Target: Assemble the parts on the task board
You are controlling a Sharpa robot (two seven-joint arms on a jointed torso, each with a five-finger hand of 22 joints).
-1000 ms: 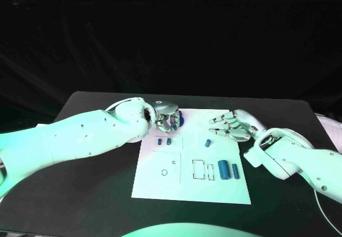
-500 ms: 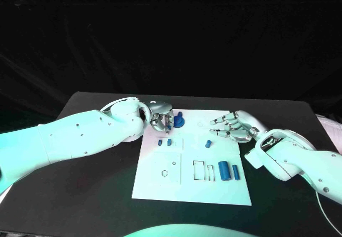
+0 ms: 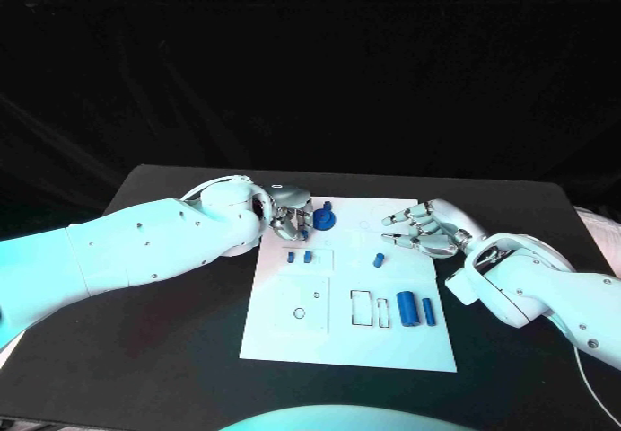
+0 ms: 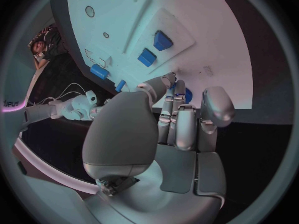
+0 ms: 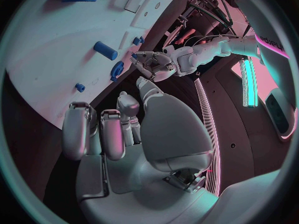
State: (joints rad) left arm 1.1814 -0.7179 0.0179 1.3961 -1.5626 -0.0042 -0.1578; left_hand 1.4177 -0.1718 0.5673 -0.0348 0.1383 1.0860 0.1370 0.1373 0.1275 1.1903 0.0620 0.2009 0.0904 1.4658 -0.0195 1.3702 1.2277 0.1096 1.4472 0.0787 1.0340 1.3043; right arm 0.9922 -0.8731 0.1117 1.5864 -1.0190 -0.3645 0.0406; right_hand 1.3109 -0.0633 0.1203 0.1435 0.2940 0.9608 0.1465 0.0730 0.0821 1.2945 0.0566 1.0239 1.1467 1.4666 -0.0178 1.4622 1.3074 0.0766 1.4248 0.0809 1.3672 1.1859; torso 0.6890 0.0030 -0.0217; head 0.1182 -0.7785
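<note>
The black desk [image 3: 169, 359] spans the lower frame, the white task board [image 3: 349, 346] at its centre. My left hand [image 3: 290, 218] sits at the board's upper left corner, fingers curled beside a round blue part [image 3: 324, 218]; whether it grips the part, I cannot tell. My right hand [image 3: 422, 230] hovers at the upper right edge, fingers loosely spread, holding nothing. Smaller blue parts [image 3: 415, 309] lie mid-board.

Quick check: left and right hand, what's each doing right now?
Left hand: fingers curled by a blue part at the task board's far edge; grip cannot be told.
Right hand: open, holding nothing.
</note>
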